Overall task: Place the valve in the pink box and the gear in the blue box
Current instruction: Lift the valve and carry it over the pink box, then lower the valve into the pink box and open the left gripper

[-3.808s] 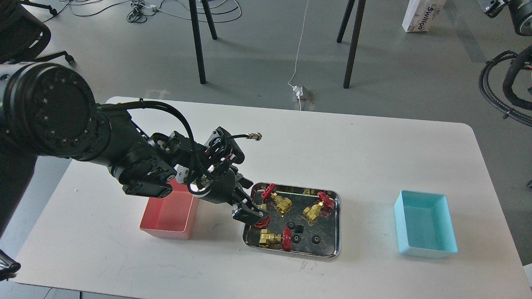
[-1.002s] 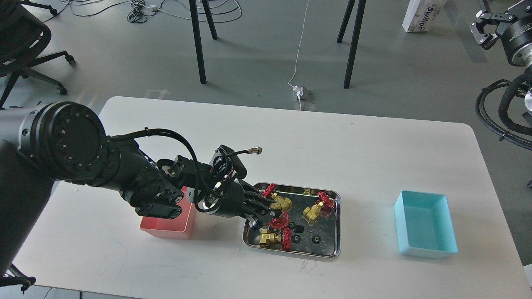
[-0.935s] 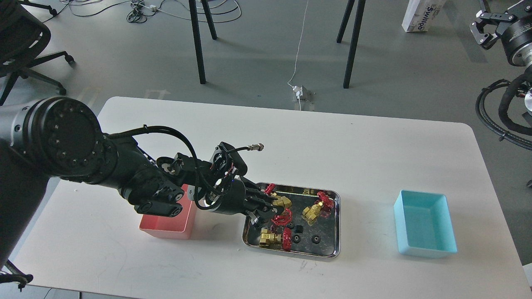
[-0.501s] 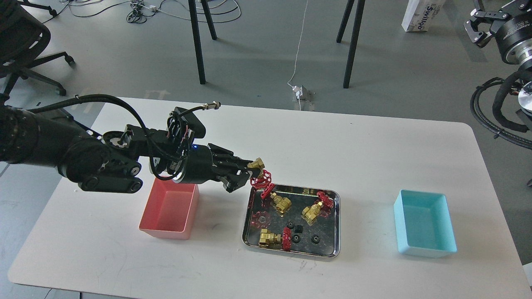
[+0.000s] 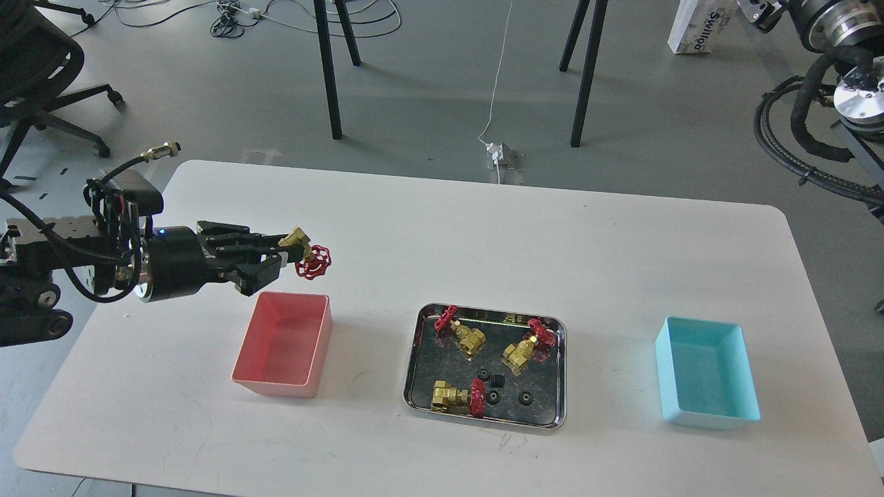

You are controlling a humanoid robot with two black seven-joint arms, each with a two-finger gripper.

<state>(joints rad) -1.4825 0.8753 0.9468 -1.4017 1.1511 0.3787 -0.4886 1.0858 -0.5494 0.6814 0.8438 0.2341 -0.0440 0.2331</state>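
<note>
Left gripper (image 5: 289, 252) jaws are clamping the brass valve with red handwheel (image 5: 307, 254); salmon-pink plastic bin (image 5: 243, 357) is sitting below the jaws, so lowering before releasing looks best.

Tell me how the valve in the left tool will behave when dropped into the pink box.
The valve looks like solid brass, so probably heavy for its size. Its round red wheel may let it roll or tip inside the pink box.

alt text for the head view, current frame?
The left gripper holds a brass valve with a red handwheel in the air, just beyond the far rim of the empty pink box. To the right, a steel tray holds three more valves and several black gears; the blue box stands empty near the white table's right end.
</note>
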